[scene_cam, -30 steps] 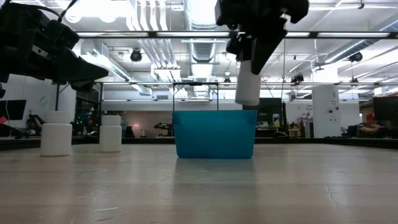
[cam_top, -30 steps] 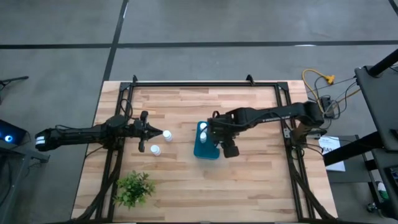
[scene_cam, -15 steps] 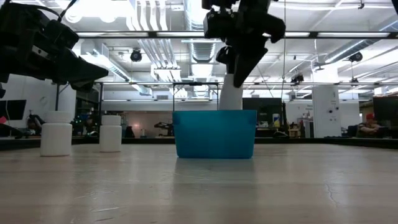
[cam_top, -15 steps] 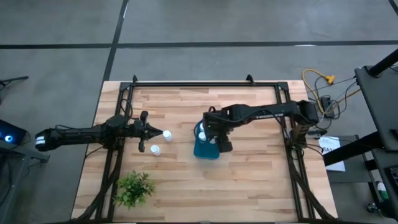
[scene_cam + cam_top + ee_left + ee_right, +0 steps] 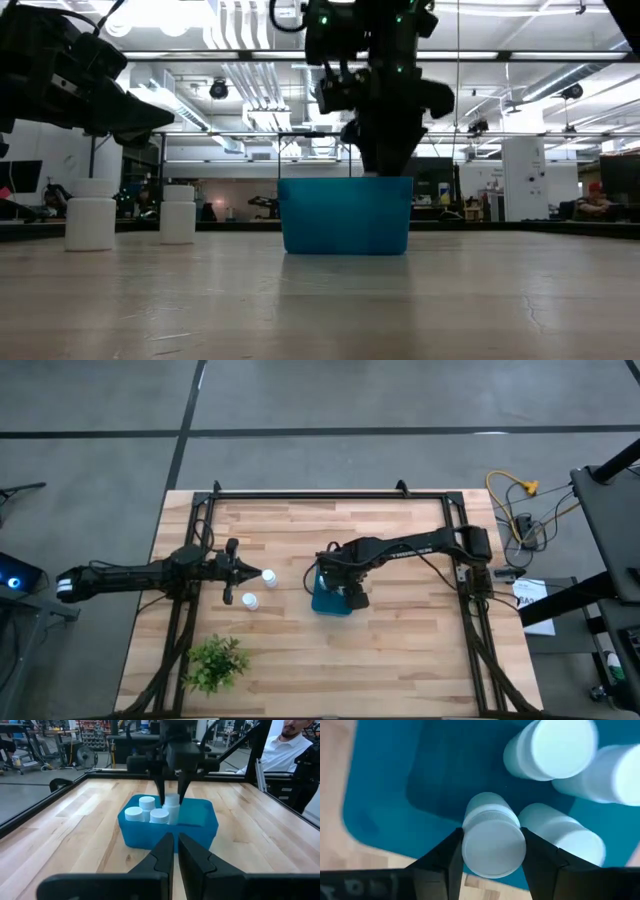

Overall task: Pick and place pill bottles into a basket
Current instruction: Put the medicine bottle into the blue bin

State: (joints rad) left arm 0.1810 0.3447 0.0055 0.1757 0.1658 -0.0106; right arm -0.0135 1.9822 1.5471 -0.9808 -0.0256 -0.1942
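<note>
Over the last second I have brought the right gripper [image 5: 385, 160] down from above the basket [image 5: 345, 215] until, in the low view, its fingers reach the rim at centre frame and the bottle it carries has dropped out of sight behind the teal wall. In the right wrist view that bottle [image 5: 494, 842] is clamped between the two dark fingers, cap toward the camera, hanging inside the bin beside three bottles already standing there [image 5: 550, 750]. So I judge this to be the fourth delivery, lowered in but not yet let go. Two bottles [image 5: 268, 575] remain on the table left of centre in the high view, just beside the left gripper [image 5: 245, 572], which waits with its jaws closed on nothing. The bottles are smooth white plastic cylinders with flat round caps and a ribbed collar under the cap; the basket is glossy moulded plastic with rounded corners and a slightly flared lip. The table [image 5: 400, 630] is pale butcher-block wood in a black metal frame.
</note>
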